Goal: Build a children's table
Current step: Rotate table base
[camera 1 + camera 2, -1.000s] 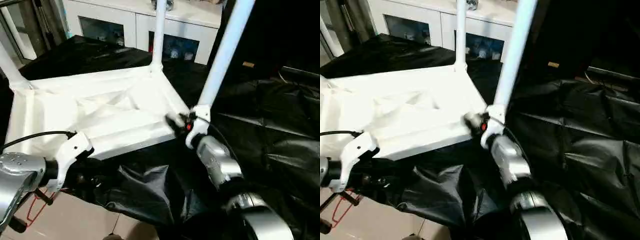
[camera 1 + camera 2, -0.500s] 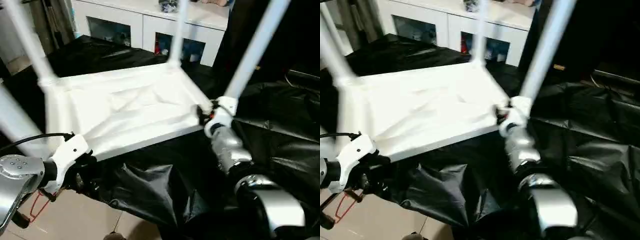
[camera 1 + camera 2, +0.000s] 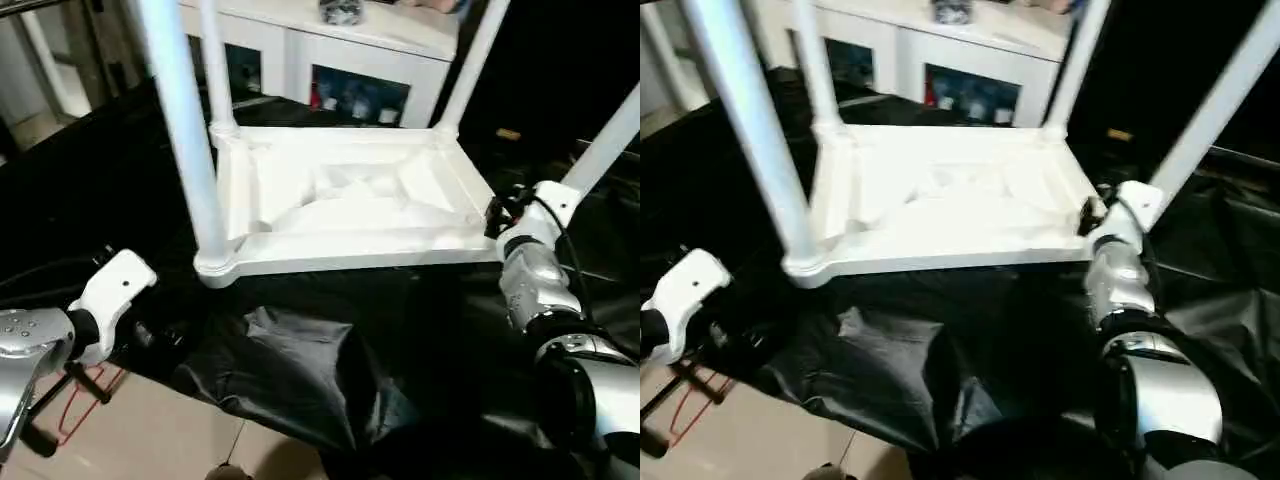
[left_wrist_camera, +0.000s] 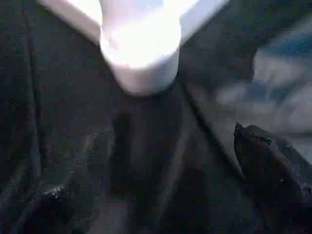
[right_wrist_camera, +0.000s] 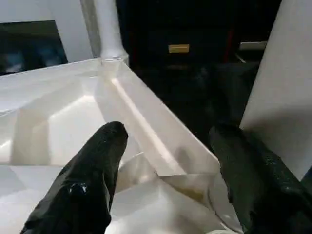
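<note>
The children's table point(image 3: 350, 205) lies upside down on the black sheet, its ribbed underside up and its legs standing in the corner sockets. The near left leg point(image 3: 180, 130) rises close in front of me. At the near right corner, beside the near right leg point(image 3: 612, 135), my right gripper point(image 3: 497, 213) is shut on the tabletop: its black fingers point(image 5: 90, 180) straddle the rim. My left gripper point(image 3: 150, 325) hangs open below and left of the near left socket point(image 4: 141, 53), apart from it, with one finger point(image 4: 265, 165) showing.
A white glass-door cabinet point(image 3: 330, 60) stands behind the table. The black sheet point(image 3: 300, 370) hangs in folds over the front edge. Tiled floor point(image 3: 150, 440) and a red wire thing point(image 3: 75, 415) lie below my left arm.
The table has swung round so its near edge now runs level, its right corner carried rightward in my right gripper. My left gripper opened wider and now stands clear of the near edge.
</note>
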